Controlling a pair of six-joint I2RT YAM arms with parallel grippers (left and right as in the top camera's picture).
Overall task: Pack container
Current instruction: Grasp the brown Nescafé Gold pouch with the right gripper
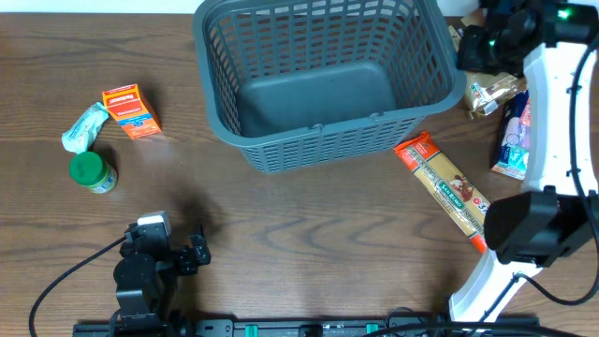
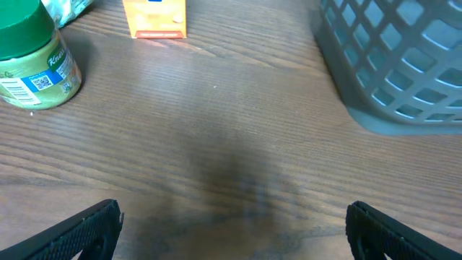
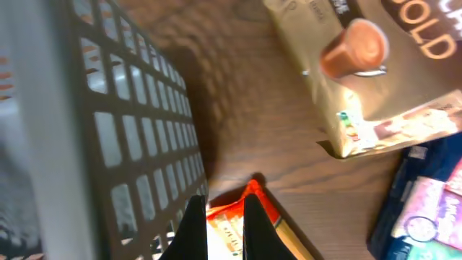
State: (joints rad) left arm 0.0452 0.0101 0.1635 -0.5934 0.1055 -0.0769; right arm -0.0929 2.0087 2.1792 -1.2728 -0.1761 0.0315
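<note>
Packing step: I judge the right arm is about to pick a first item; the container [image 1: 318, 140] has nothing inside yet.
Container place: it stands at the far middle of the table, with goods on both sides of it.
Right gripper [image 3: 222, 198]: it hangs just beside the right wall of the container, fingers fully shut, and nothing is between them.
Left gripper [image 2: 232, 211]: it is low at the near left, fingers wide apart and empty.
Nearest goods: the gold coffee bag [image 3: 375, 79] and the orange pasta pack [image 1: 447, 187] lie near the right gripper; a blue-pink carton [image 1: 513, 140] is beside them.
Left goods: a green-lidded jar [image 1: 91, 172], an orange box [image 1: 131, 110] and a pale pouch [image 1: 84, 126].
Good way: spread the fingers before going down, then take the bag across its narrow side.
Care: the lattice wall is very close, so approach from outside and lift above the rim before moving over.
</note>
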